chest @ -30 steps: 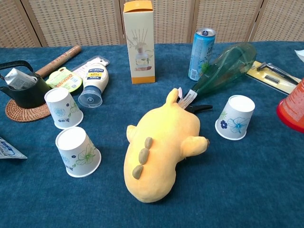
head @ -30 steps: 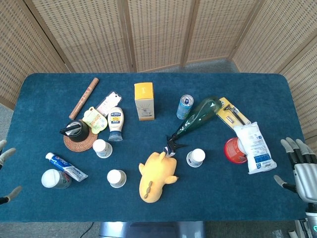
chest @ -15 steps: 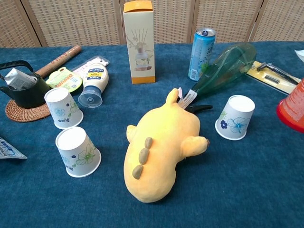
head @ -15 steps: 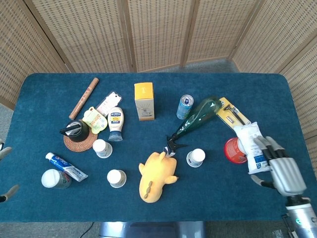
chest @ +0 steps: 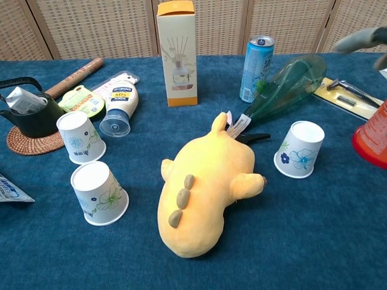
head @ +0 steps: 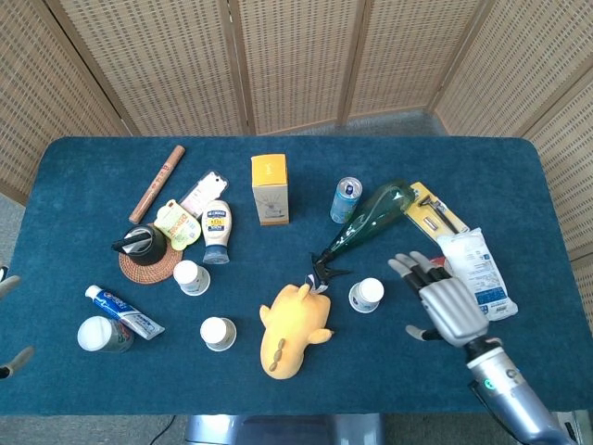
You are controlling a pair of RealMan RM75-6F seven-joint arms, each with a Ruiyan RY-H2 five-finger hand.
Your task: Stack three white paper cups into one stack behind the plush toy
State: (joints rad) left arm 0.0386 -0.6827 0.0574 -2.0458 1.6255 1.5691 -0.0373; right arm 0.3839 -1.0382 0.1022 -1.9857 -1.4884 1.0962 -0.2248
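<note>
The right hand [head: 445, 301] hovers above the table [head: 74, 167] with fingers spread and nothing held; in the chest view only blurred fingertips [chest: 357, 41] show at the upper right edge. The left hand [head: 7, 320] appears only as fingertips at the far left edge of the head view; whether it is spread or closed cannot be told.

Nearest to the right hand, just to its left, stands one white paper cup [head: 366, 295], upside down and apart from the fingers. Further left lies the yellow plush toy [head: 295, 330]. Beyond the toy stand two more inverted cups: the near cup [head: 219, 334] and the far cup [head: 192, 277]. None of the three is stacked.

Behind the right hand's fingers lie a green bottle [head: 368, 222] on its side and an upright blue can [head: 346, 200]. A white packet [head: 477, 273] lies just to the hand's right, and a red container [chest: 372, 136] sits partly hidden under the hand in the head view. A razor pack [head: 434, 211] lies behind the packet.

Far to the left are a yellow box [head: 270, 189], a mayonnaise bottle [head: 216, 232], a black teapot [head: 144, 245] and a toothpaste tube [head: 123, 310].
</note>
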